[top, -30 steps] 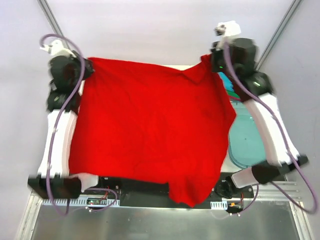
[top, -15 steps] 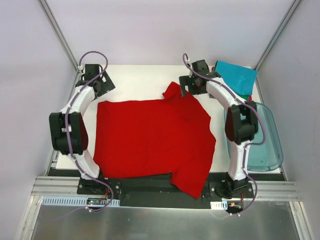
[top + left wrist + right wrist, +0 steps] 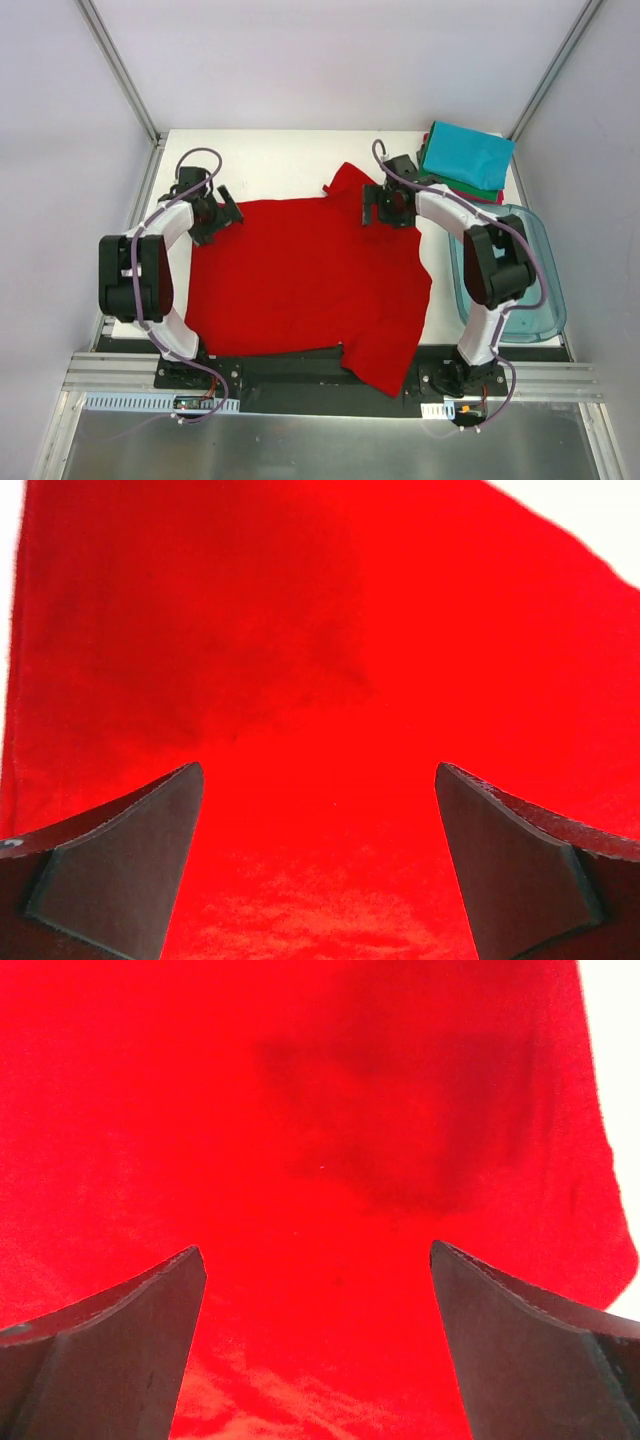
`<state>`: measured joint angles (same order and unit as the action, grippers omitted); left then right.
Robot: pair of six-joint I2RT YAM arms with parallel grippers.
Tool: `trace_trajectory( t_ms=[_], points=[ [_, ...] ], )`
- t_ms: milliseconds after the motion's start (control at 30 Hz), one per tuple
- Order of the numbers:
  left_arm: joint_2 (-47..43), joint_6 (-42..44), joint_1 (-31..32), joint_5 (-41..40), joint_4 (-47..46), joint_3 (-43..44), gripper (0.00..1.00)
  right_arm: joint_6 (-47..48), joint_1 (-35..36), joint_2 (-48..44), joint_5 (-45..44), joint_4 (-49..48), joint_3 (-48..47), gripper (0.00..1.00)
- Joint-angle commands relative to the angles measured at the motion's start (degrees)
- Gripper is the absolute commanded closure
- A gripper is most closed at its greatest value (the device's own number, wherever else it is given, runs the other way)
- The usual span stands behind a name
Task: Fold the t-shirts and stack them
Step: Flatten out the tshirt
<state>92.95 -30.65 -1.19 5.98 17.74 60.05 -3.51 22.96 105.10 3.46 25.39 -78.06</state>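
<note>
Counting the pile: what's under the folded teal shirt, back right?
Edges of a green shirt and a crimson shirt show beneath the teal shirt; the rest is covered.

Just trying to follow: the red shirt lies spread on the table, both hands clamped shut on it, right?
No. Both wrist views show the left hand and right hand open, not clamped; the red shirt does lie spread on the table.
</note>
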Motion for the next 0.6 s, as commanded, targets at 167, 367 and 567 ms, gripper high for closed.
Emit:
trace_trajectory(
  t_ms=[167,367,567],
  points=[
    [16.9,-0.2,-0.4,-0.3,4.3,12.3,0.01,-6.2,-2.9,11.2,1.5,0.0,-6.0,0.04],
    [29.2,0.1,-0.4,-0.7,10.8,29.7,0.14,-7.9,-5.5,17.4,3.5,0.4,-12.8,0.04],
    [41.3,1.9,-0.7,0.3,18.1,51.6,0.01,-6.4,-6.6,23.6,4.5,2.6,-23.9,0.04]
  ],
)
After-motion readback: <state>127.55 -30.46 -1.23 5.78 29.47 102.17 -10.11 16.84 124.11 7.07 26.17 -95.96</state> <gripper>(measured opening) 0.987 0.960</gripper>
